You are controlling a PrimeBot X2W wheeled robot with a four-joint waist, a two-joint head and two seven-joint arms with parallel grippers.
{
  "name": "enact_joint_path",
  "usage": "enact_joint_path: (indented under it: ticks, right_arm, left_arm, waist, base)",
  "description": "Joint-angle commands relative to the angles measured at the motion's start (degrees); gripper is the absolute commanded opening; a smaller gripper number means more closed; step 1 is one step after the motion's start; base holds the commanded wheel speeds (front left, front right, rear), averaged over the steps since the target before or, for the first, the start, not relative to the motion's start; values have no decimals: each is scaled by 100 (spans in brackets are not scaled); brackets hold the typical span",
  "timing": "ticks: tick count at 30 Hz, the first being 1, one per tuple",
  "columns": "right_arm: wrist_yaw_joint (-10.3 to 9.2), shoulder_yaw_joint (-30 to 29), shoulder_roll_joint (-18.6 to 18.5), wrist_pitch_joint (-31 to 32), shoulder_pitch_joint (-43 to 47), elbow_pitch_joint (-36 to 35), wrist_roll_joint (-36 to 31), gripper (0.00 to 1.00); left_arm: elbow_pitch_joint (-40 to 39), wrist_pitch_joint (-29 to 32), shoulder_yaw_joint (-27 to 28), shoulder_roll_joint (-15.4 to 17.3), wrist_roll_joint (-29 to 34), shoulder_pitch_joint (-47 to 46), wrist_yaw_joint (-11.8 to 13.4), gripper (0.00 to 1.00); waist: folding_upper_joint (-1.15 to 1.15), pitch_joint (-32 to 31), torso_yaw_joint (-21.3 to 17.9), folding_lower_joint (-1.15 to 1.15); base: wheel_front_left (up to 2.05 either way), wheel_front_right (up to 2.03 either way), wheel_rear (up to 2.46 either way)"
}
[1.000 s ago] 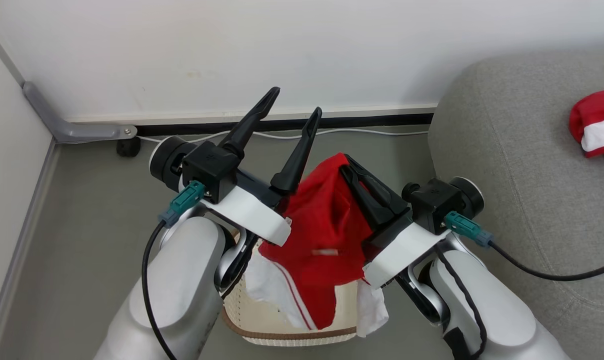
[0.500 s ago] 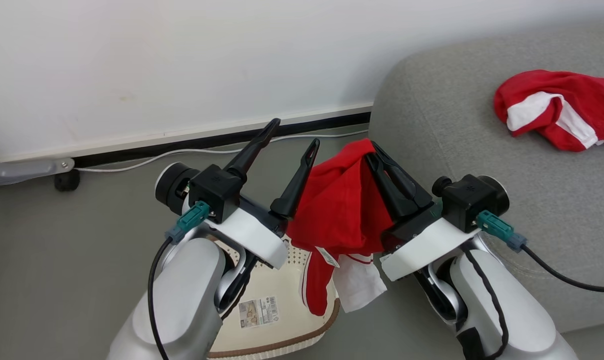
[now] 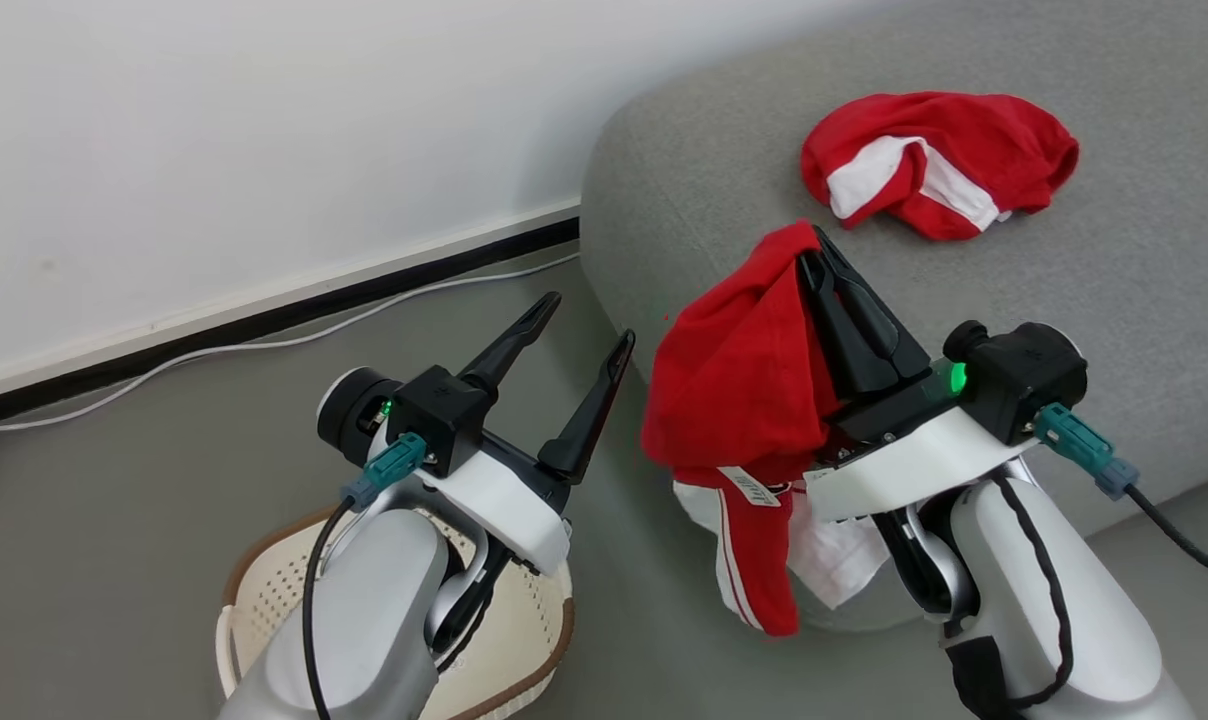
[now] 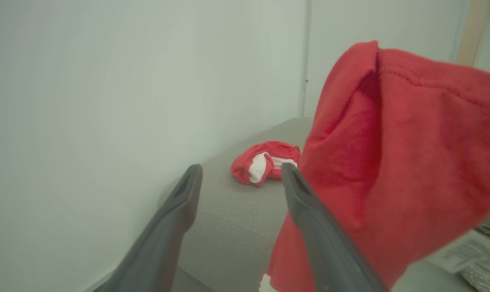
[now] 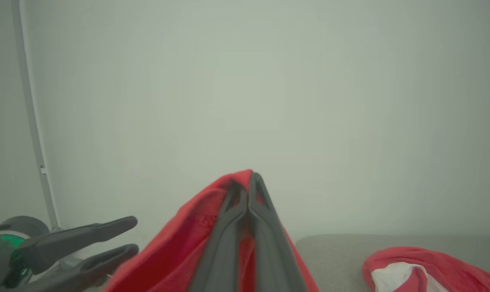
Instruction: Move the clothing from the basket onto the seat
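At lower left, the basket (image 3: 254,620) sat half hidden behind the left forearm (image 3: 364,620), cut by the frame's bottom edge. The right end effector (image 3: 814,242) pinched shut on a red garment (image 3: 744,390) over the rounded edge of the sofa (image 3: 1114,250); a second garment (image 3: 944,160) lay upper right. The left end effector (image 3: 587,320) gaped empty above the floor (image 3: 114,480).

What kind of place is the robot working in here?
Likely a living-room corner, perhaps a staged one: a grey sofa by a plain white wall, a laundry basket on the floor, and red clothing lying on the sofa.
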Motion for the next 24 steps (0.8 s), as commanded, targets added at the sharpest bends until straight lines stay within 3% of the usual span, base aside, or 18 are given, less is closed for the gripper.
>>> enact_joint_path:
  ticks: [1,8,18,24]
  right_arm:
    - [16,16,82,-35,9,-233,-61,0]
    - [16,-159,82,-35,55,-533,-124,0]
    - [16,-1008,82,-35,397,-1450,-404,0]
    - [16,-1394,-135,-35,192,-1704,-527,0]
  left_arm:
    - [-158,-33,162,106,-43,-85,-17,100]
    - [-344,-34,17,113,-100,-82,-21,100]
    - [-340,-34,-714,48,-435,-557,-22,100]
    - [-396,-34,-823,119,-501,-619,-22,100]
  waist:
    - [0,54,-268,0]
    - [0,135,-816,0]
    - [0,430,-956,0]
    - [0,642,-948,0]
  base:
    - [0,0,0]
    - [0,0,0]
    - [1,1,1]
    - [4,4,4]
